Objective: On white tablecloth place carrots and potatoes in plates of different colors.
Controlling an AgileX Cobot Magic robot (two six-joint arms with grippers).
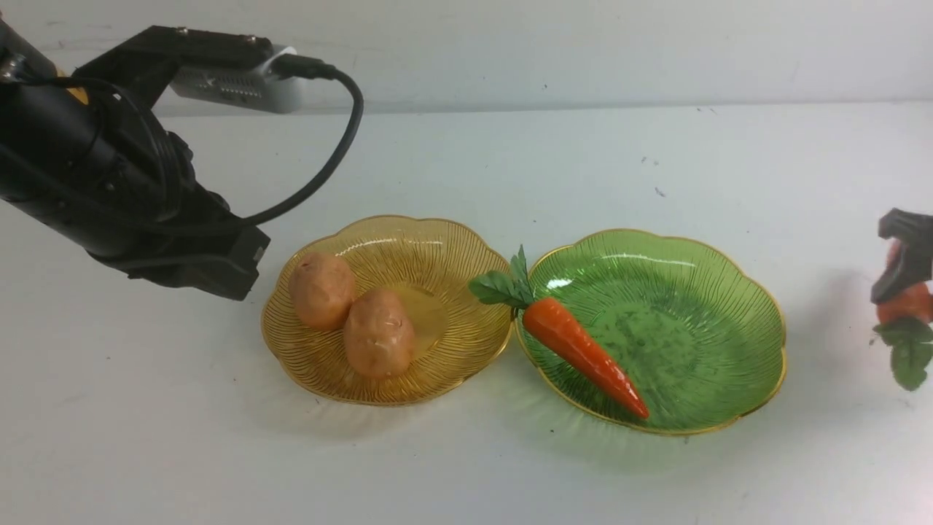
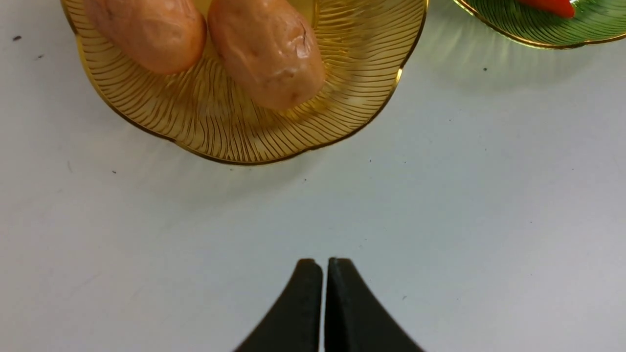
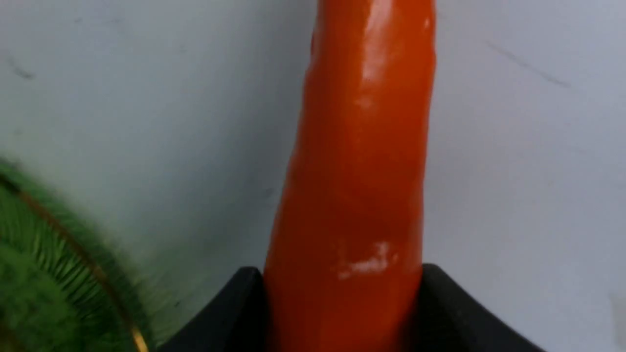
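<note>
Right claw [image 1: 902,271] clamps second carrot [image 3: 362,146]; carry left over green plate [image 1: 692,313], release low; left claw [image 2: 325,266] pinched together, empty.

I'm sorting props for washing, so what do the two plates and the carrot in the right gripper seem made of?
Amber plate and green plate: likely tinted clear plastic, glossy; the ribs let light through, rims look gold-painted. Held carrot: probably moulded plastic or rubber, glossy; sharp highlights, no natural skin texture.
</note>
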